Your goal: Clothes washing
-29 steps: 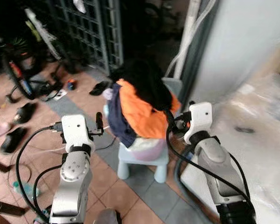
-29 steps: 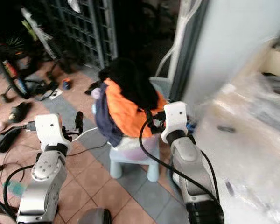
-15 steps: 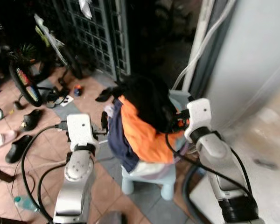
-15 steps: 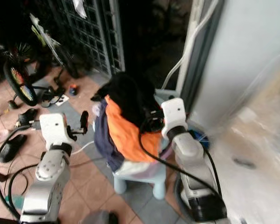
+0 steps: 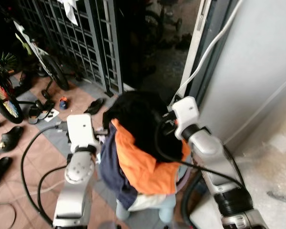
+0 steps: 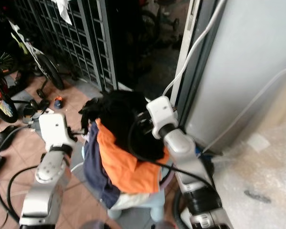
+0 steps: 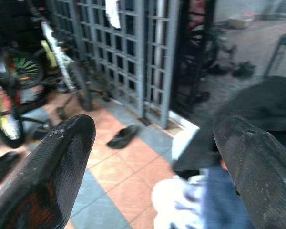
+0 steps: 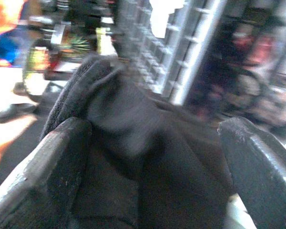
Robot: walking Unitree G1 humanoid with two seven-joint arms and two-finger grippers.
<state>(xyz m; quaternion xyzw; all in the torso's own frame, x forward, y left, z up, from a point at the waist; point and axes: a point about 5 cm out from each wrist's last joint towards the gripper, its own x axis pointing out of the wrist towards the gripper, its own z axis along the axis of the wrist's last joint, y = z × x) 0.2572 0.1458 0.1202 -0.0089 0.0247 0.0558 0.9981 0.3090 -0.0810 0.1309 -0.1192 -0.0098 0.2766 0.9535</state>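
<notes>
Left eye view puts the clothes pile [image 5: 143,152] between my arms: my right gripper [image 8: 148,143], fingers wide, hovers over its black top; my left gripper [image 7: 157,157], also wide, flanks it.

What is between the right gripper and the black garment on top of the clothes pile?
Nothing visible. The right gripper has its jaws open, with the black garment directly in front of and between them, at the top of the clothes pile.

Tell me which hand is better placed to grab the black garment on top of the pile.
Right. The right hand is open directly over the black garment; the left hand sits beside the pile.
</notes>
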